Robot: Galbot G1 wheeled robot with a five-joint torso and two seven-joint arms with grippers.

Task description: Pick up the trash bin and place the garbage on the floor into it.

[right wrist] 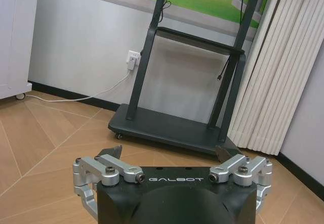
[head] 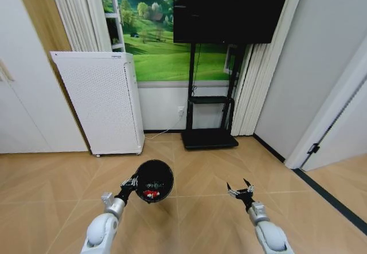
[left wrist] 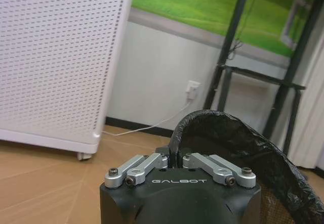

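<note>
Fingers of the left gripper (head: pixel 133 182) are closed on the near rim of the trash bin (head: pixel 155 180); in the left wrist view we see both linkages drawn together at the rim of the bin's black liner (left wrist: pixel 238 138). We find the bin held up off the wooden floor (head: pixel 195 219), its mouth tilted toward the head camera, on the robot's left of centre. Inside it we note red-and-white garbage (head: pixel 150 194) lying at the bottom; we cannot tell how many pieces are there.

On the right gripper (head: pixel 240 187), we record the fingers spread wide apart with nothing between them; the right wrist view confirms both black fingertips (right wrist: pixel 112 151) splayed outward. This gripper hangs above bare floor, well apart from the bin, on the robot's right.

Beyond the grippers, we observe a white perforated appliance (head: pixel 100 102) standing against the wall to the left, with a white cable (right wrist: pixel 76 96) running from a wall socket (right wrist: pixel 132 59). A black TV stand (head: pixel 209 136) with a dark screen (head: pixel 229 7) stands at centre, and pleated curtains (right wrist: pixel 273 72) hang to its right.
</note>
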